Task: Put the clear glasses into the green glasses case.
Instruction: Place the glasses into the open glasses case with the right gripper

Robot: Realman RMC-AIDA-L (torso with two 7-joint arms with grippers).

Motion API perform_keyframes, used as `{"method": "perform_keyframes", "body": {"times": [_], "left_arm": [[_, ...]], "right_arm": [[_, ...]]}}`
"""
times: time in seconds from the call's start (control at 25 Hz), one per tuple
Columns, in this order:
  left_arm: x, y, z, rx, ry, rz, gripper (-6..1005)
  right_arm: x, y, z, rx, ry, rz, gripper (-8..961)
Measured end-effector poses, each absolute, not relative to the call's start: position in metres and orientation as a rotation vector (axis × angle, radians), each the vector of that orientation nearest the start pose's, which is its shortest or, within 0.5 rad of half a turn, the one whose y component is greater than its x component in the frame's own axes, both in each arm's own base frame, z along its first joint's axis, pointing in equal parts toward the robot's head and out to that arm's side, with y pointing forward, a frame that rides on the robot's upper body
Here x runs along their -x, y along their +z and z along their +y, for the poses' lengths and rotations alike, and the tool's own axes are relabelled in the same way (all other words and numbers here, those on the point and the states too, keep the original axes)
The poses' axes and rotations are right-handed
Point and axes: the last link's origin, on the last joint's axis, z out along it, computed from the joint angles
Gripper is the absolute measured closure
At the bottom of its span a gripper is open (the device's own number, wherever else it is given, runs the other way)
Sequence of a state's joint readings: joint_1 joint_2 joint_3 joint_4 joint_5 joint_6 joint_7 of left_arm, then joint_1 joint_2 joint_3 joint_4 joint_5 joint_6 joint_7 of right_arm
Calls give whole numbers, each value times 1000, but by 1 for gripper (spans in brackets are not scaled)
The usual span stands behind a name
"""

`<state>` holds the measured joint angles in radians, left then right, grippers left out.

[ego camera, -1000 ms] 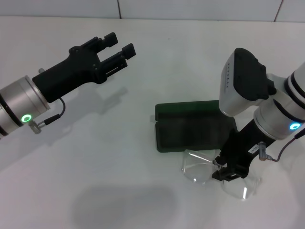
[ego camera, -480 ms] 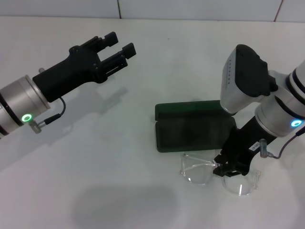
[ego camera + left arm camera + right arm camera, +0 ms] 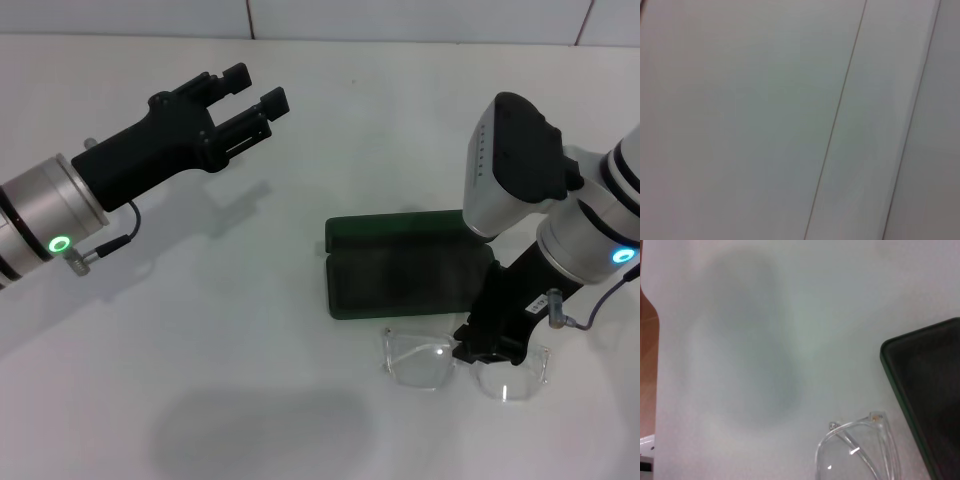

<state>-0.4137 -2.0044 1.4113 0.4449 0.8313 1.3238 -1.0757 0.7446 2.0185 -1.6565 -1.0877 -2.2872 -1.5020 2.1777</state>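
Now the right tool [image 3: 487, 350] sits at the bridge of the glasses [image 3: 465, 362]; I cannot tell its grip. The open case [image 3: 405, 265] lies just behind, long axis parallel, toward the tabletop's far edge.

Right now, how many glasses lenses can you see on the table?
2, both on the clear glasses lying just in front of the open green glasses case: one on each side of the right gripper, which sits low over the bridge.

case: we saw the green glasses case [image 3: 405, 265] open on the table [image 3: 300, 380], right of centre
glasses: the clear glasses [image 3: 462, 358] lay just in front of it
right gripper [image 3: 487, 351]: over glasses' middle
left gripper [image 3: 245, 98]: far left, behind
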Motion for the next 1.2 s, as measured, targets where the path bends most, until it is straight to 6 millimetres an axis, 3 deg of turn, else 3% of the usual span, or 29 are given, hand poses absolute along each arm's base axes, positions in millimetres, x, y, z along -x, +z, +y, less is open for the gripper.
{"method": "perform_keyframes", "body": {"times": [0.52,1.2], "left_arm": [[255,-4,334,2276,-1168,-617,320],[259,0,330,2268,-1171,-597,321]], "right_arm": [[-140,-32,348,3053,-426,231,857],[-126,-38,362,2935,-406,-15,870]]}}
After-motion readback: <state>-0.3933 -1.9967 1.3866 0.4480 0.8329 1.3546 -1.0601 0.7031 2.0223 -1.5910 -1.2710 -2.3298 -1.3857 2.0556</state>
